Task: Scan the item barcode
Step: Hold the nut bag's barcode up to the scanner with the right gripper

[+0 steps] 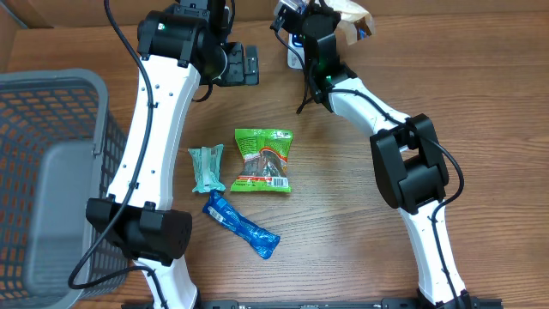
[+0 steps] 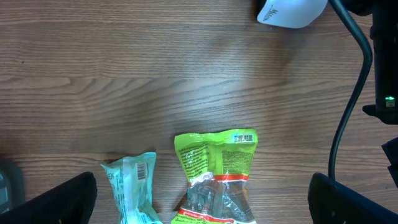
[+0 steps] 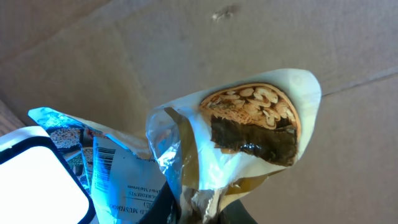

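Brown wood-grain table [image 1: 343,249] with a sheet of cardboard [image 3: 124,62] standing along its far edge, and a grey mesh basket [image 1: 51,94] at the left side. Three packets lie loose near the middle of the table: a green snack packet [image 1: 264,160], a small teal packet [image 1: 206,168] just to its left, and a long blue packet [image 1: 242,225] lying slantwise in front of both. The left gripper [image 1: 243,64] hangs above the far part of the table with its jaws spread wide and nothing between them; in the left wrist view its dark fingers [image 2: 59,202] sit at the two bottom corners, with the green packet and the teal packet on the wood below. The teal packet shows a barcode on its upper end. The right gripper [image 3: 200,214] is at the far edge of the table, its fingers clamped on the lower end of a cream packet [image 3: 249,124] printed with a round bowl of dried mushrooms. This packet is held up off the table in front of the cardboard, crumpled where it is pinched. A white scanner [image 3: 34,180] stands just beside it, and a barcode label [image 3: 102,163] on the packet's near side faces the scanner in a bluish glow
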